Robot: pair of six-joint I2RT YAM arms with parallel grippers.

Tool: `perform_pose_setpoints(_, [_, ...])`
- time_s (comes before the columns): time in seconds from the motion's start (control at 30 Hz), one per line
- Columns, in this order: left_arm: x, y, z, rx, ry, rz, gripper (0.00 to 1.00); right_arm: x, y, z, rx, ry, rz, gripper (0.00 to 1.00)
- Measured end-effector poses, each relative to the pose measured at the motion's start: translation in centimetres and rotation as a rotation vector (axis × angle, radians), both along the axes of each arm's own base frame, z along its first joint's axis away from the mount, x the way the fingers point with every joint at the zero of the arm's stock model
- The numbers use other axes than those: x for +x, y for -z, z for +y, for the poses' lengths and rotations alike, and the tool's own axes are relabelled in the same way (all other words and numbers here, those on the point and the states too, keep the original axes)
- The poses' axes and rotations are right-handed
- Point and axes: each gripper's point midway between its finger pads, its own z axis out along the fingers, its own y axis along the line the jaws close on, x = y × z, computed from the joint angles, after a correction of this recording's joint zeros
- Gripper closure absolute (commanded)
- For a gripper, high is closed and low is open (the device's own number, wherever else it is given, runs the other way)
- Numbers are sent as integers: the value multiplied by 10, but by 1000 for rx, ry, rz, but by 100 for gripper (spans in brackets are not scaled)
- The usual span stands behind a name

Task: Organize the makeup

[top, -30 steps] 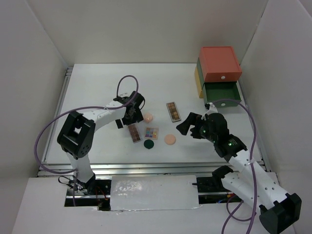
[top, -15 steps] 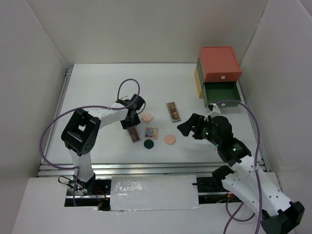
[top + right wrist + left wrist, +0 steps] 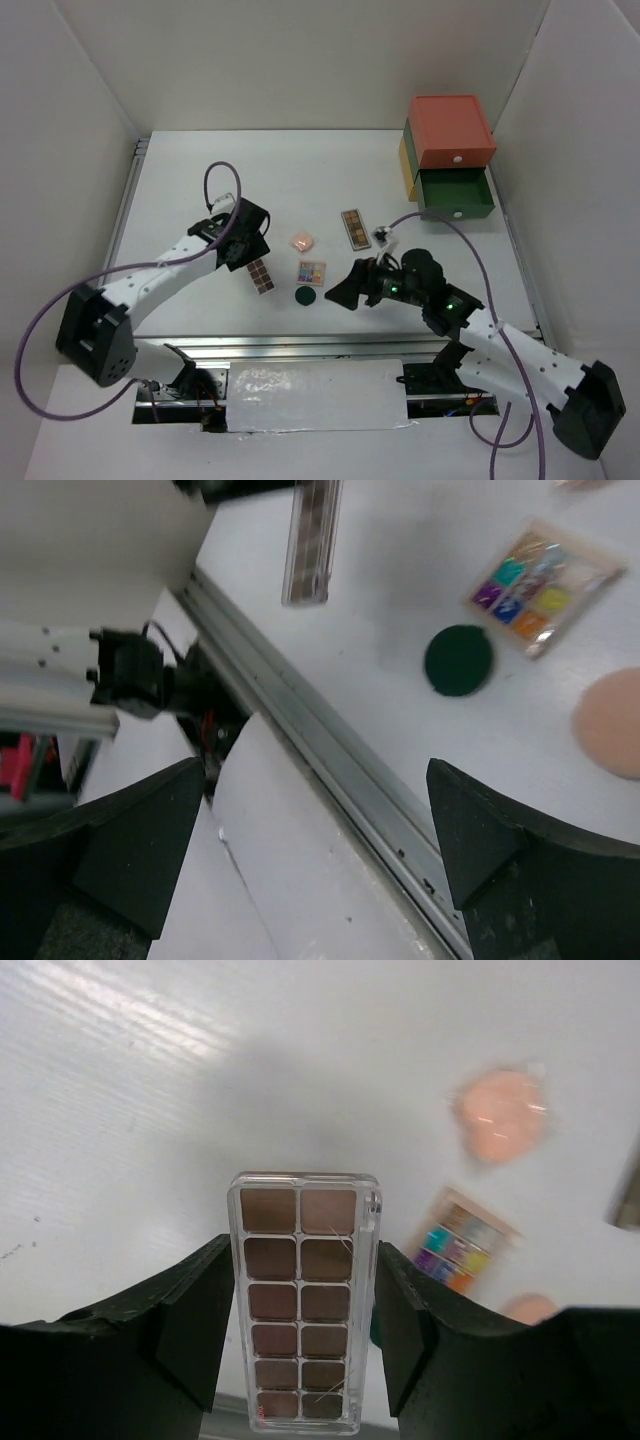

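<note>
Checking the bench [image 3: 200,180], largest item first: the drawer box [image 3: 450,150] stands at the far right corner, its green drawer apparently pulled out. Hands?

Operator: Left hand [image 3: 303,1255] is clamped across a long brownish eyeshadow palette [image 3: 303,1305], apparently lifted, left of the other makeup. Right hand [image 3: 317,780] is spread wide, holding nothing, near the dark-green compact [image 3: 458,660].

Inspector: Recommendation?

Operator: Keep the palette level, gripped on its long edges. Route it clear of the square multicolour palette [image 3: 312,271] and the pink compact [image 3: 302,242].
</note>
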Motion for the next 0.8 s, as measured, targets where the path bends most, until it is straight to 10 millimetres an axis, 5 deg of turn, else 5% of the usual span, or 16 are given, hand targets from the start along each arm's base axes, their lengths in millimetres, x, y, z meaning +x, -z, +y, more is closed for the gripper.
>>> perform_pose_setpoints(0.13, [-5, -70, -22, -102, 64, -168, 100, -27, 7, 46, -12, -161, -36, 4])
perform_pose_setpoints(0.23, [-13, -99, -38, -146, 115, -220, 100, -20, 2, 69, -2, -176, -70, 8])
perform_pose_setpoints(0.63, [-46, -132, -77, -205, 273, -239, 100, 21, -36, 112, 83, -102, -173, 43])
perform_pose_setpoints(0.77, [-47, -135, -76, -208, 273, -244, 100, 23, -41, 122, 91, -110, -169, 67])
perform_pose_setpoints(0.8, [-47, -136, -76, -204, 273, -245, 100, 22, -41, 124, 90, -113, -168, 80])
